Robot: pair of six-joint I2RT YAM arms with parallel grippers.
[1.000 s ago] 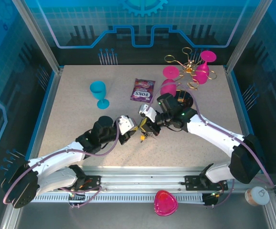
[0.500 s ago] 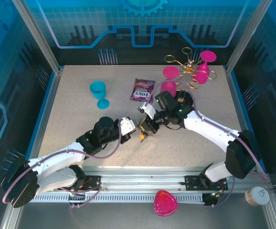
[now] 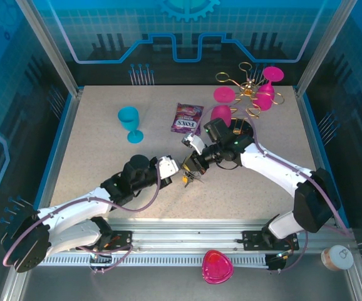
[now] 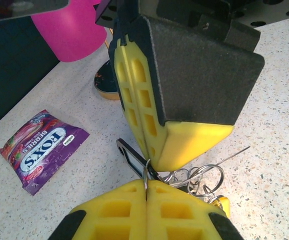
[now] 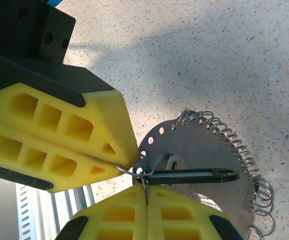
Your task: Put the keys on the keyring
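Robot lab: aluminium-framed cell (image 3: pixel 48 47), printed blue backdrop (image 3: pixel 106 25)

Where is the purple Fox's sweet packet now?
Top view: the packet lies flat on the table, far of centre, right of the blue goblet and just beyond the right hand.

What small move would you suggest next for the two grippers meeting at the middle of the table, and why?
Probably hold the left gripper steady and let the right gripper twist slightly, working the small ring onto the keyring. Both grippers are shut tip to tip on that ring, and the black key lies across the keyring with its end at the pinch.
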